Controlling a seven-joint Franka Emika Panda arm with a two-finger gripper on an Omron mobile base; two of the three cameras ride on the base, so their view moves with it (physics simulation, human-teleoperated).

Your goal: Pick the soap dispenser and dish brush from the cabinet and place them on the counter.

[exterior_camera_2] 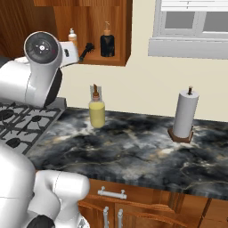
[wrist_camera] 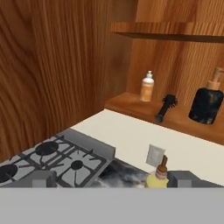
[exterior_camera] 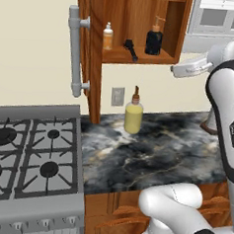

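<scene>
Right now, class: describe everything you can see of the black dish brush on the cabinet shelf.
The black dish brush has a bristly round head and a short straight handle. It looks like dark plastic. It lies flat on the lower shelf of the open reddish-brown wooden cabinet, between a small orange bottle and a black pump soap dispenser, touching neither; nothing grips it.
</scene>
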